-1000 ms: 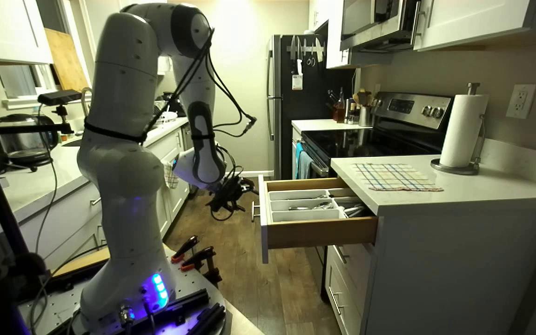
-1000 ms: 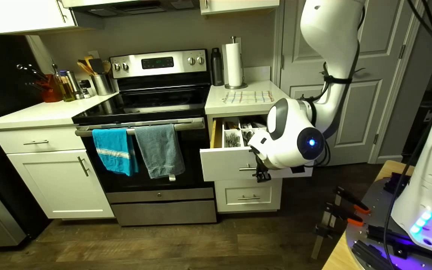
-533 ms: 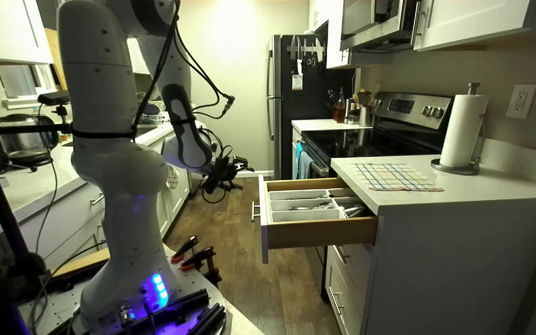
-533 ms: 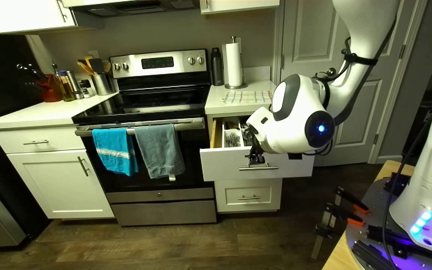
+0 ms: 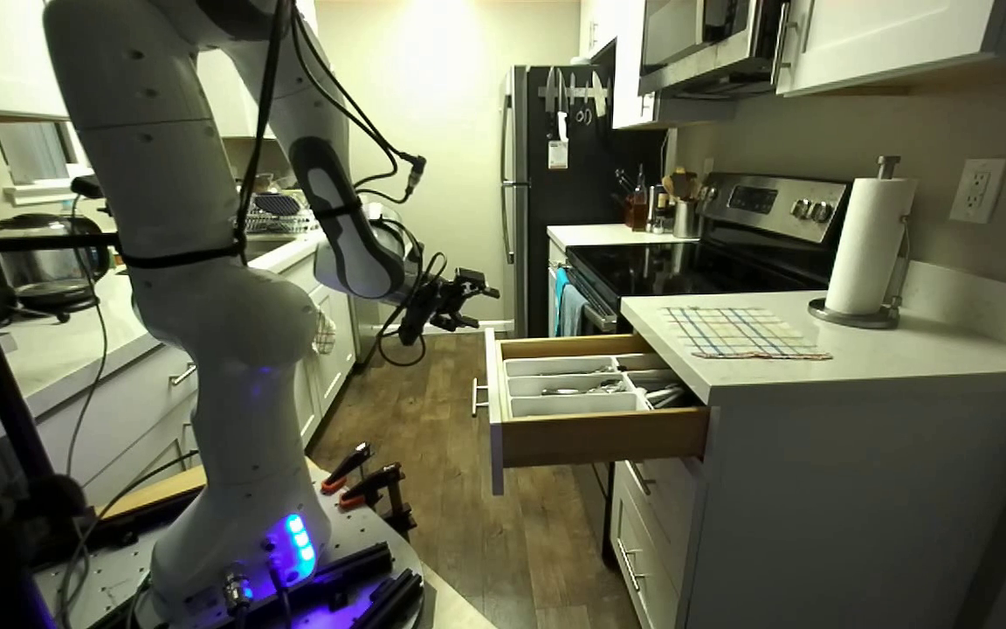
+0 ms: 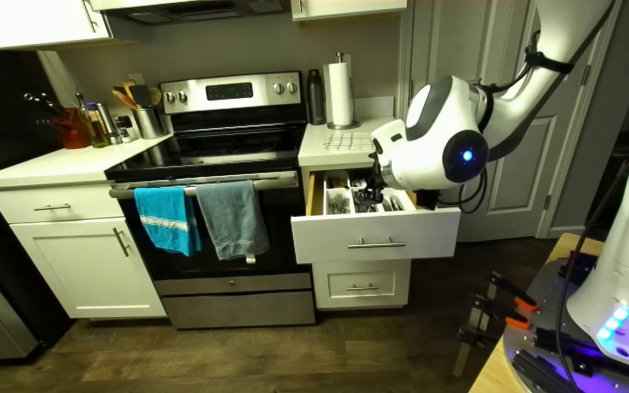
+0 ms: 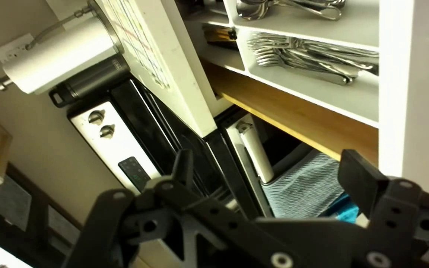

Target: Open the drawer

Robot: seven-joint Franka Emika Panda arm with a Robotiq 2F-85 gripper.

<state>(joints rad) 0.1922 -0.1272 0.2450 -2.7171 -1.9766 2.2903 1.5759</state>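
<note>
The drawer is pulled well out of the cabinet. Its wood side (image 5: 603, 438) and white front (image 6: 320, 240) show in the exterior views, and its wood side (image 7: 300, 108) is in the wrist view. A divided white cutlery tray (image 5: 573, 404) inside holds forks, spoons and other utensils. The slim bar handle (image 6: 376, 245) is on the front, with nothing on it. My gripper (image 5: 485, 308) is open and empty, higher than the drawer front and apart from the handle. It also shows in an exterior view (image 6: 370, 195). In the wrist view its fingers (image 7: 264, 158) are spread wide with nothing between.
The oven handle (image 6: 279, 182) carries a grey towel (image 6: 232, 221) and a blue towel (image 6: 166, 221) beside the drawer. A countertop (image 5: 765, 380) with a checked cloth (image 5: 743, 332) and a paper towel roll (image 5: 870, 245) is above it. Clamps (image 5: 376, 480) stick out from the robot's table.
My gripper has risen from about handle height to above the drawer front, and the arm has leaned back. The drawer has stayed in the same pulled-out place.
</note>
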